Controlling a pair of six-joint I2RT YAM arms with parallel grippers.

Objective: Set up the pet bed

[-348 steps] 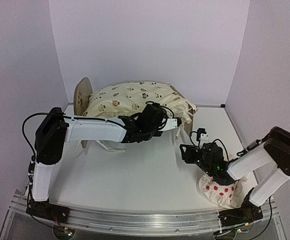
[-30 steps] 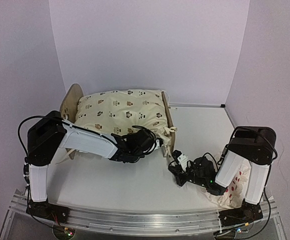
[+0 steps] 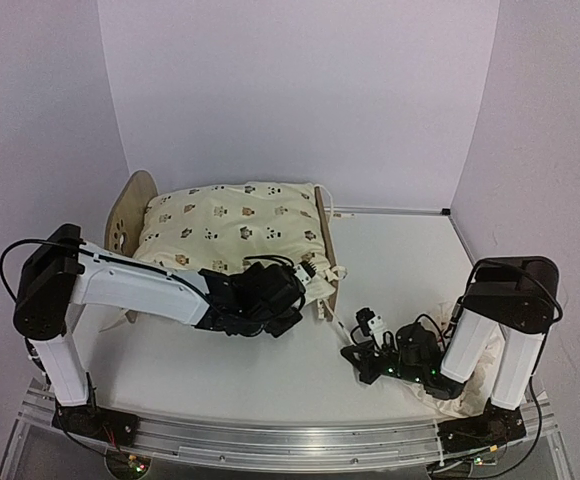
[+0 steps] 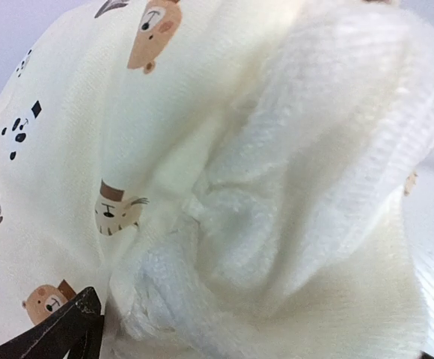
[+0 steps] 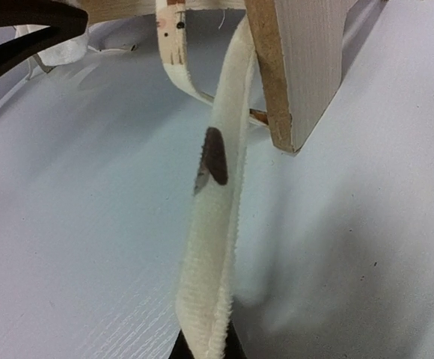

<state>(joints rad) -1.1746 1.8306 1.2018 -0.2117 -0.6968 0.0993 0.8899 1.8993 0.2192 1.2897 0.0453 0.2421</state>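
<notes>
Pet bed (image 3: 122,215) sits at left rear of desk (image 3: 400,260), animal-print cushion (image 3: 235,220) lying across its top between the two end boards. Against a second ago: whole bed has slid a little leftward, and left arm's shoulder has swung left with it.

Left tool (image 3: 306,272) at cushion's near right corner. Wrist view: one dark finger (image 4: 60,333) at far lower left, plush cushion fold bulging across the gap. Jaws spread wide, no pinch on the fabric.

Right tool (image 3: 356,352) low over desk, near right of bed, about where it was a second ago. Closed tight on a cream strap (image 5: 217,224). The strap rises from between its fingers toward a wooden leg (image 5: 299,67) of the bed and is stretched taut.

Versus the earliest look: bed then stood farther back and right, and right arm was stretched out, not folded.
</notes>
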